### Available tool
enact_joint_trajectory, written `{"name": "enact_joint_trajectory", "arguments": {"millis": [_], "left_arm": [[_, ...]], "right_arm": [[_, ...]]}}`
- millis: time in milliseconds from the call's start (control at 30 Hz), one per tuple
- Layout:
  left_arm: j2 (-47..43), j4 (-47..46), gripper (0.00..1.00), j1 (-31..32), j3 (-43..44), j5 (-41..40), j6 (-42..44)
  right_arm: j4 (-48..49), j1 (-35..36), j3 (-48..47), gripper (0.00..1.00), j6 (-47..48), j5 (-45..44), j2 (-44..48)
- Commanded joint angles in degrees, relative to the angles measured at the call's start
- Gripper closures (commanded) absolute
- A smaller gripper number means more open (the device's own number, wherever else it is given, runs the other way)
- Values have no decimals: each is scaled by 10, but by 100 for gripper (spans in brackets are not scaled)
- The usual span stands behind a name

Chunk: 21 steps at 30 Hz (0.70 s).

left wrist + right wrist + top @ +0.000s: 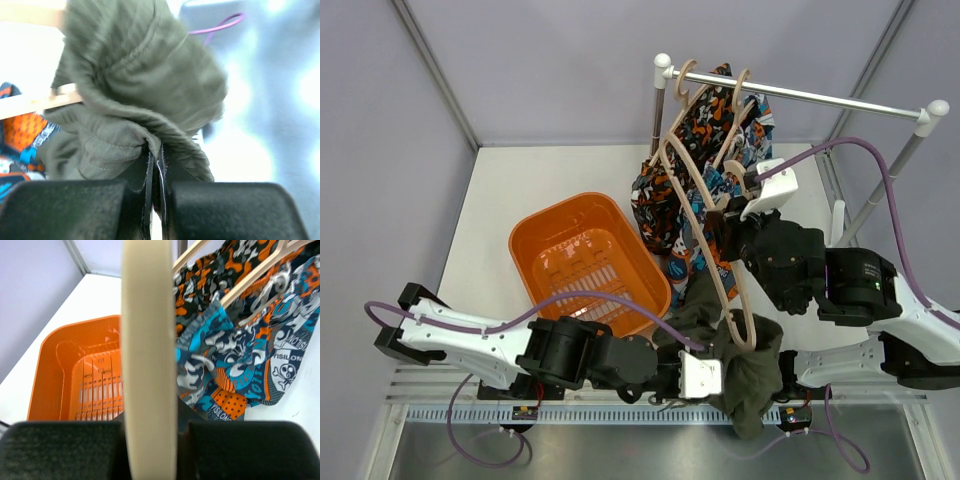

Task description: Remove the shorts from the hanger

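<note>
Top external view counts three pairs of shorts. Two printed pairs hang bunched together below a metal rail with white end caps (820, 98): the soft orange-black-white blotch-print shorts (708, 112) higher up, and the soft blue-orange-white swirl-print shorts (665, 215) lower and nearer the single orange slatted plastic basket (545, 250) on the white table (520, 190). The third pair, the plain dark olive-green cloth shorts (745, 375), sags at the near edge between the two arm bases, just right of the basket, with the lower end of a hanger lying over it.

Three pale wooden hangers (685, 75) seem countable, though their arms cross; two hooks sit over the rail.

Both arms are at work. The left gripper (720, 375) reaches in from the left and meets the olive cloth. From the left wrist, its two black fingers (210, 210) are pressed together with a fold of the olive shorts (145, 75) pinched in the narrow seam between them; a strip of pale wood shows at the left edge of the cloth.

The right gripper (725, 225) sits up beside the printed pairs. From the right wrist, one hanger's pale bar (149, 340) runs upright between its two fingers, which are clamped on it, with the basket (75, 375) to the left and both printed pairs to the right.
</note>
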<state>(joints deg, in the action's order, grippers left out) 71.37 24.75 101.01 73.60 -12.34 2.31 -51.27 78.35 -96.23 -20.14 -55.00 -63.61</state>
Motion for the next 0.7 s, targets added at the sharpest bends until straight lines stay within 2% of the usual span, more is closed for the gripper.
{"name": "enact_joint_trajectory", "arguments": {"millis": [0, 167, 400, 533, 667], "left_arm": [[3, -13, 100, 17, 49, 27, 25], [-11, -9, 100, 18, 51, 0, 26], [-76, -23, 100, 18, 51, -83, 35], [-117, -45, 100, 18, 66, -171, 57], [-135, -76, 100, 18, 120, -305, 112]], "right_arm": [[56, -10, -50, 100, 33, -53, -7], [84, -14, -95, 100, 102, -92, -21], [85, -14, -144, 100, 114, -48, 3], [74, -14, -152, 100, 125, -106, 25], [31, -14, -180, 100, 110, -155, 24]]}}
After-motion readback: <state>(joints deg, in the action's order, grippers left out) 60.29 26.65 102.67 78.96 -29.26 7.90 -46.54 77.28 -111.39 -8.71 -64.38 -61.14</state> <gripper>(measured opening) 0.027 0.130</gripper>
